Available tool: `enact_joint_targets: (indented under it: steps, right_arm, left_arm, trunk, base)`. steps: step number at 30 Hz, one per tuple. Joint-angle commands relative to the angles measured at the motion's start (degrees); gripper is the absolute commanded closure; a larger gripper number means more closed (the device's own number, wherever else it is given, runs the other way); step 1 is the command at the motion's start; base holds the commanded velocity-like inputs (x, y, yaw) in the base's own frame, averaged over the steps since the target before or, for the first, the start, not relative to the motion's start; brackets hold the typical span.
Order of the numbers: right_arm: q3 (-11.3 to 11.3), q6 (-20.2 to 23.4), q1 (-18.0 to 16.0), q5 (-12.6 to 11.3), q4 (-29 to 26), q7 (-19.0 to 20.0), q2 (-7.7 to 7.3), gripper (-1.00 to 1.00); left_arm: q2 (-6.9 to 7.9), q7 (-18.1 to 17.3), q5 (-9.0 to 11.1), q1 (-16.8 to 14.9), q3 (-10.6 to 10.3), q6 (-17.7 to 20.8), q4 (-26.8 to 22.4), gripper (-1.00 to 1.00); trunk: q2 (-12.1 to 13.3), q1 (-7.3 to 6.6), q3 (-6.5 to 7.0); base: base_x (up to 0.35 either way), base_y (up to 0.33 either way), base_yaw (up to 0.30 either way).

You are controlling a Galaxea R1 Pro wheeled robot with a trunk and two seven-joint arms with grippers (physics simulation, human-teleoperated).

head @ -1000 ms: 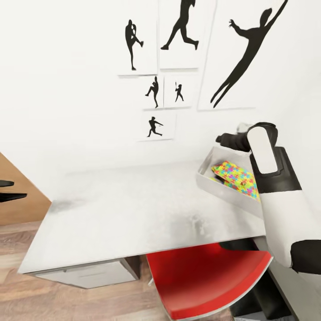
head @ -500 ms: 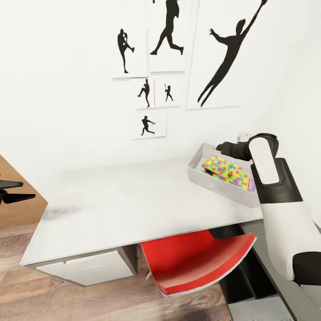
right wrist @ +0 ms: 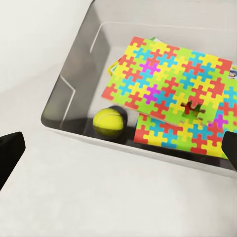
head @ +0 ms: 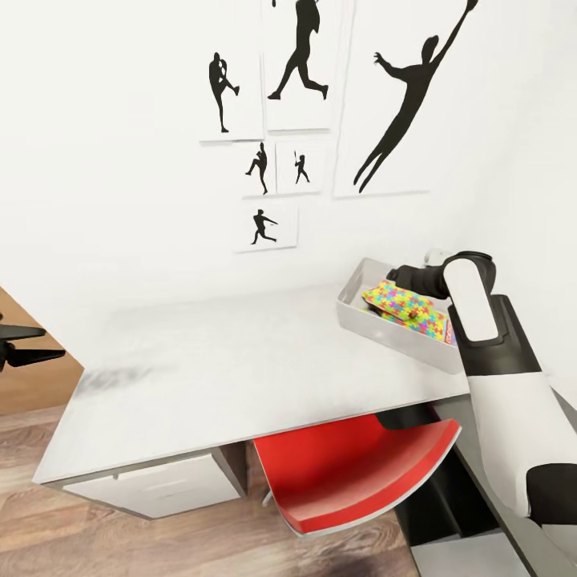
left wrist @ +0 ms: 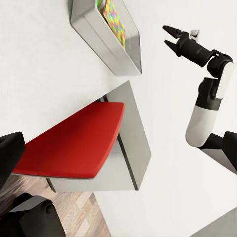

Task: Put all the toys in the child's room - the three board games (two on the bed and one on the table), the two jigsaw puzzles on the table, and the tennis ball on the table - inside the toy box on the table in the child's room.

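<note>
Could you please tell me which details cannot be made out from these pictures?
- Board games: in the right wrist view the jigsaw puzzles cover whatever lies under them in the toy box.
- Tennis ball: too small to find in the head view.
- Left end effector: cut off by the head view's edge.

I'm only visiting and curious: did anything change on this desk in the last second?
Mostly the camera swung, so the whole view slid. The right pincer, open above the toy box, dipped only slightly. Nothing was grabbed or released. The jigsaw puzzles and tennis ball lie in the box as before. The left pincer stayed open.
</note>
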Motion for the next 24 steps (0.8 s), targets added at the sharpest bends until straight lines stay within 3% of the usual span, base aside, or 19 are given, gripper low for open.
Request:
enact_joint_targets:
  steps: [1, 10, 18, 24]
  right_arm:
    - [0.1, 0.1, -0.1, -0.5, 0.1, -0.6, -0.06, -1.00]
    - [0.1, -0.1, 0.0, -0.6, 0.6, -0.4, 0.08, -1.00]
    - [0.1, -0.1, 0.0, -0.6, 0.8, -0.4, 0.04, -1.00]
    - [0.1, -0.1, 0.5, -0.6, 0.7, -0.4, 0.01, -1.00]
  left_arm:
    - [0.04, -0.2, 0.3, -0.3, -0.5, 0.4, 0.1, -1.00]
    - [0.08, -0.2, 0.2, -0.3, -0.5, 0.4, 0.6, -1.00]
    - [0.09, -0.3, 0.2, -0.3, -0.5, 0.4, 0.8, -1.00]
    - [0.08, -0.3, 0.2, -0.3, -0.5, 0.4, 0.8, -1.00]
  trunk:
    - [-0.1, 0.04, -0.12]
    - [-0.1, 0.04, -0.22]
    - [-0.1, 0.04, -0.54]
    - [-0.1, 0.04, -0.22]
  base:
    - [0.000, 0.000, 0.000]
    - [0.000, 0.081, -0.026]
    - [0.000, 0.250, -0.206]
    - [0.000, 0.070, -0.200]
